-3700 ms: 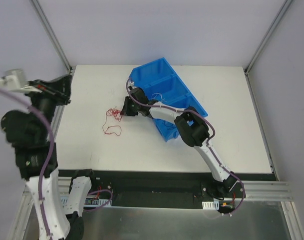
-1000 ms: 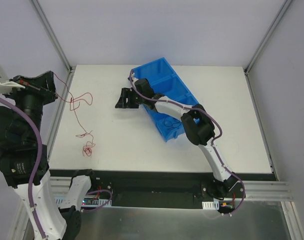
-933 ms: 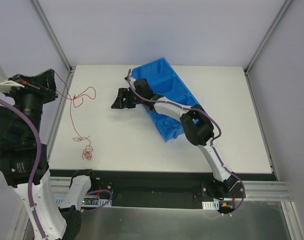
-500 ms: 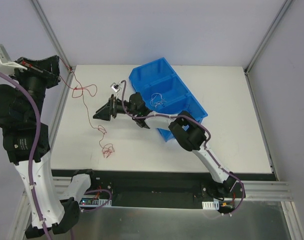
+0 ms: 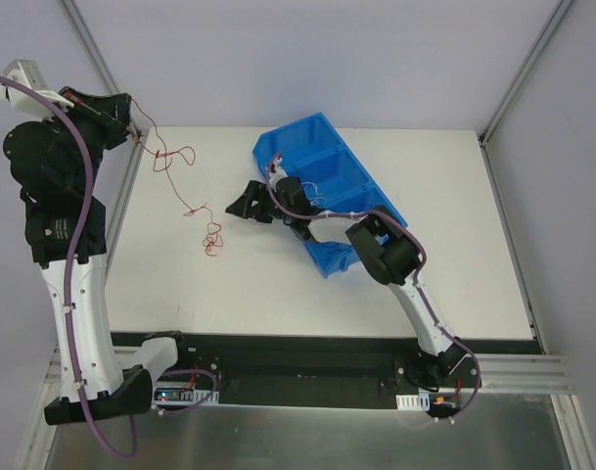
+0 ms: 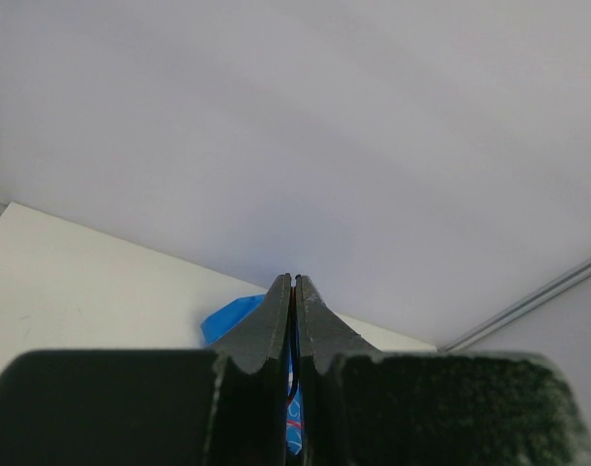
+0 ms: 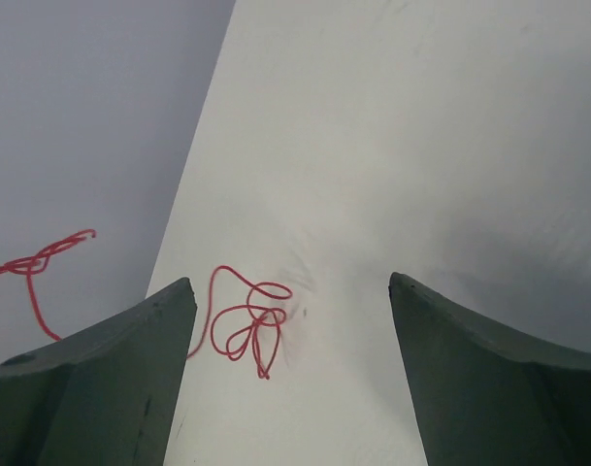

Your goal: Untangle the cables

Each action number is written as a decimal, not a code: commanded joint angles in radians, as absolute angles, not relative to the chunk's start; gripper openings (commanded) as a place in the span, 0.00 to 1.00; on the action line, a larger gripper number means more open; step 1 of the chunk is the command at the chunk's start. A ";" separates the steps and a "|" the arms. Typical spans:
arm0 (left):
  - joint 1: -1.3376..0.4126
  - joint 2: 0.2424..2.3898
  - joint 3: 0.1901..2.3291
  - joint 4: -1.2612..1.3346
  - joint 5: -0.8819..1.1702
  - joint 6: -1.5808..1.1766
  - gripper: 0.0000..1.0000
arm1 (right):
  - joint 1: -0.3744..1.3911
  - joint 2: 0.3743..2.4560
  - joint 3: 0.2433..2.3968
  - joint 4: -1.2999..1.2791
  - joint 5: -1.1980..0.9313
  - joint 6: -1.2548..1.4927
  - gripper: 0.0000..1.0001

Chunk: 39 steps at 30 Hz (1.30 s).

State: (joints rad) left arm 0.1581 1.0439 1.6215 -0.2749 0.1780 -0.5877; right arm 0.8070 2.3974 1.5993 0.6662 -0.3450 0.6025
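The red cable [image 5: 188, 209] hangs from my left gripper [image 5: 131, 124], which is raised high over the table's far left corner and shut on the cable's upper end. In the left wrist view a thin wire runs between the pressed-together fingers [image 6: 276, 320]. The cable's lower end lies as a small curl [image 5: 211, 241] on the table. My right gripper [image 5: 241, 206] stands open beside the blue bin's left side, low over the table, nothing between its fingers. In its wrist view the red curl [image 7: 248, 320] lies ahead, towards the left finger [image 7: 130, 379]. A thin pale cable [image 5: 314, 189] shows in the bin.
The blue bin [image 5: 296, 135] with three compartments stands diagonally at the table's back centre; the right arm lies across it. The white table [image 5: 278, 284] is framed by metal posts [image 5: 100, 67] at the back corners. Grey walls stand close behind and to the left.
My left gripper has risen and swung toward the back, lifting the red cable; its lower curl slid toward the back of the table. The right gripper reached left, then drew back toward the bin.
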 commanded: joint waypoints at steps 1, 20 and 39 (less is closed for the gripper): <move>0.163 1.061 1.635 -0.186 0.212 -0.601 0.00 | 0.799 2.345 1.656 0.563 -0.299 0.656 0.82; 0.161 1.065 1.606 -0.161 0.230 -0.612 0.00 | 0.908 2.470 1.739 0.523 -0.253 1.020 0.70; 0.149 0.997 1.638 -0.184 0.180 -0.526 0.00 | 0.934 2.478 1.868 0.217 -0.175 0.849 0.01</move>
